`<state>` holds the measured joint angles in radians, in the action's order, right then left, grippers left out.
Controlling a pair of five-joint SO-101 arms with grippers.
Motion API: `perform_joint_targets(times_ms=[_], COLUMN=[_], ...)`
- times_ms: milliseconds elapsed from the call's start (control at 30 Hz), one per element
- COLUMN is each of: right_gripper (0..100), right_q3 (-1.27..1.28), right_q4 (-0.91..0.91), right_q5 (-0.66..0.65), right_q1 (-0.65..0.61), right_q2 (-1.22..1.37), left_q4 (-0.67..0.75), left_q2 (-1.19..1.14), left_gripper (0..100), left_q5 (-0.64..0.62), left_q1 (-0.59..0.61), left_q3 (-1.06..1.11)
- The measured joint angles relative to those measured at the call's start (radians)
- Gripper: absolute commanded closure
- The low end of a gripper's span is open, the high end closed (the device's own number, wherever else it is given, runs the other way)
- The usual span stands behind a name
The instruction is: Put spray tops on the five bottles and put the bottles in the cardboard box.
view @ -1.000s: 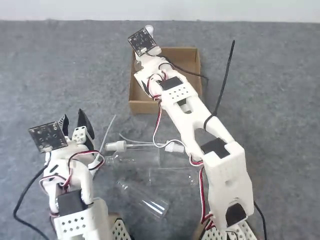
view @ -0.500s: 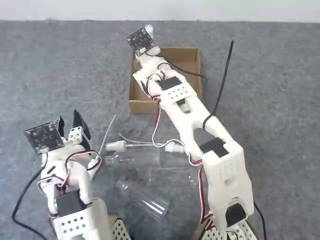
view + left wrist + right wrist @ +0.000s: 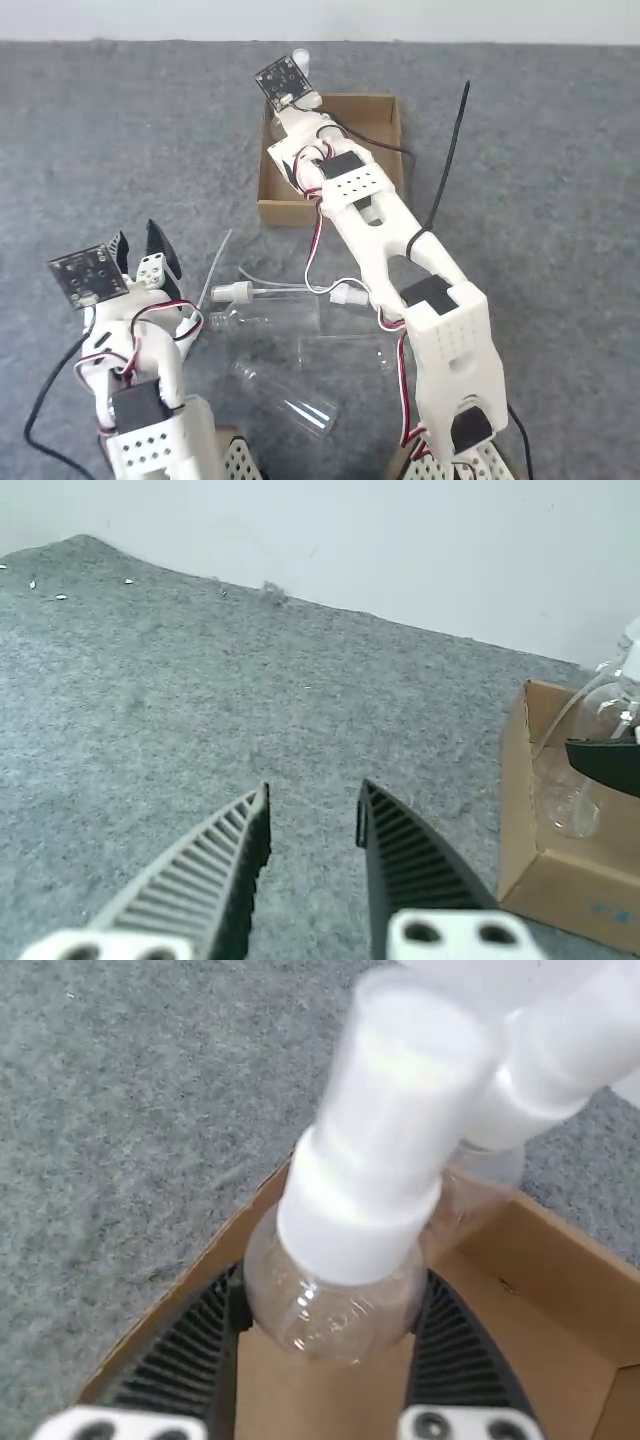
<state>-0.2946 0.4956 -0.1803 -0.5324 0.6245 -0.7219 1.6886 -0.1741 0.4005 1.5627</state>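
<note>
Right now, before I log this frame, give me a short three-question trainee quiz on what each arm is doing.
1. True or false: the left end effector is open and empty above the carpet.
2. Pick one. The right end effector grips: A) a loose spray top; B) a bottle with a spray top on; C) a wall of the box.
3. Short answer: at which container is the held bottle?

Key: 1 true. 2 B. 3 the cardboard box, at its rim.
</note>
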Motion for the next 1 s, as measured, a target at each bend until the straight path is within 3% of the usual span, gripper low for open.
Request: perform_joint_targets(times_ms=[200,633,1000], right_gripper=[79.1,79.0,79.2], right_q3=[-0.002,-0.003,-0.003], right_q4=[0.037,0.078,0.221], right_q5=[0.002,0.002,0.034], right_q1=[0.000,0.003,0.002], right_q2=[-0.002,0.002,-0.025], left_q4=[0.000,0.000,0.000], left_q2=[0.000,0.000,0.000], left_gripper=[86,86,86], left_q5=[0.000,0.000,0.000], left_q1=[0.000,0.000,0.000], left_q3=[0.000,0.000,0.000])
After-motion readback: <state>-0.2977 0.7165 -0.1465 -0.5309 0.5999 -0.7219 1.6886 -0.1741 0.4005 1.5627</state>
